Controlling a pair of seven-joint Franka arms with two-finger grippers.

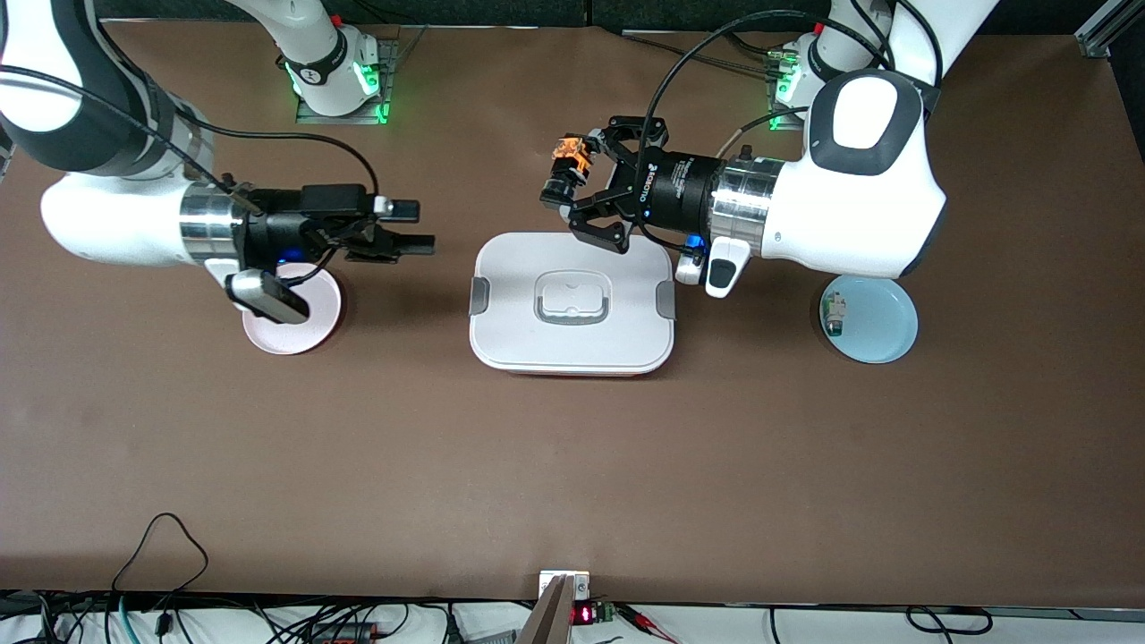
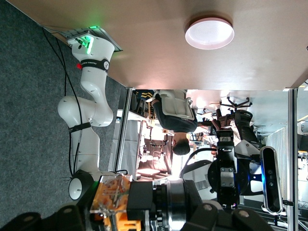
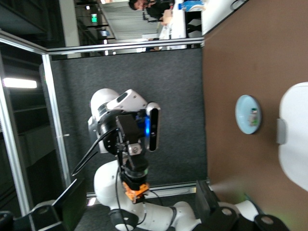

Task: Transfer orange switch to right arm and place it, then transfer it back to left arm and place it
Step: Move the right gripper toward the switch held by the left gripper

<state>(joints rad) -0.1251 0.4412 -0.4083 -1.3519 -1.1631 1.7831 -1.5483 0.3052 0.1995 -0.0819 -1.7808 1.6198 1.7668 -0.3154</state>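
The orange switch, black at one end, is held above the table with my left gripper shut on it, just off the box's edge on the robots' side. In the left wrist view the switch sits between the jaws. The white lidded box lies at the table's middle. My right gripper is open and empty, over the table between the pink plate and the box, pointing toward the left gripper. In the right wrist view the switch shows ahead of the spread fingers.
A light-blue plate holding a small white-and-green component stands toward the left arm's end. The pink plate is partly under the right wrist. Cables and electronics line the table's edge nearest the front camera.
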